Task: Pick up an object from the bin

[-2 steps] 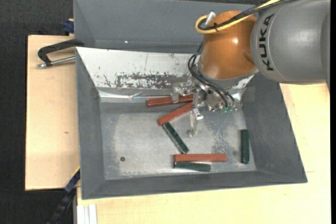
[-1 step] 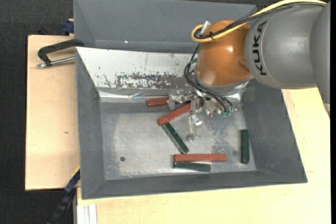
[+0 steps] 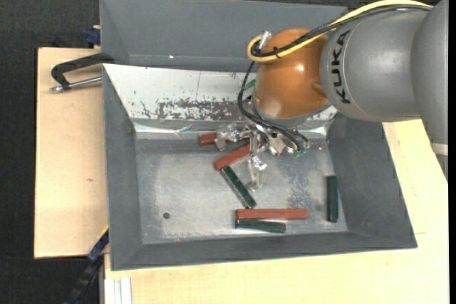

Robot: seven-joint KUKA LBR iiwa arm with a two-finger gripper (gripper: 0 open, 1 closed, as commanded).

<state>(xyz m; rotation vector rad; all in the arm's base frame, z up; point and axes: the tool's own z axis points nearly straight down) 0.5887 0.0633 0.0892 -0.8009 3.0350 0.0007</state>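
Jaws sit low inside the bin (image 3: 120, 181), over the middle of its floor and nearer the back wall, under the arm's orange wrist cover (image 3: 288, 78). Spread or pressed together: cannot tell; nothing seen pinched between them. Nearest things are two. A red-brown stick (image 3: 232, 158) has its upper end just beside the jaws, long axis diagonal, pointing from the front-left corner toward the back-right corner. A dark green stick (image 3: 237, 188) lies just below it, long axis slanting the other way, from its upper end by the jaws down toward the front wall. A short red-brown piece (image 3: 208, 139) lies at the foot of the back wall. Well apart, by the front wall, a long red-brown stick (image 3: 271, 213) and a second dark green stick (image 3: 261, 226) lie side by side, parallel to that wall. A third green stick (image 3: 332, 198) lies along the right wall. Judgement: approach step, no grasp made yet. The next move calls for jaws set across one stick's narrow width, then closing and lifting straight.
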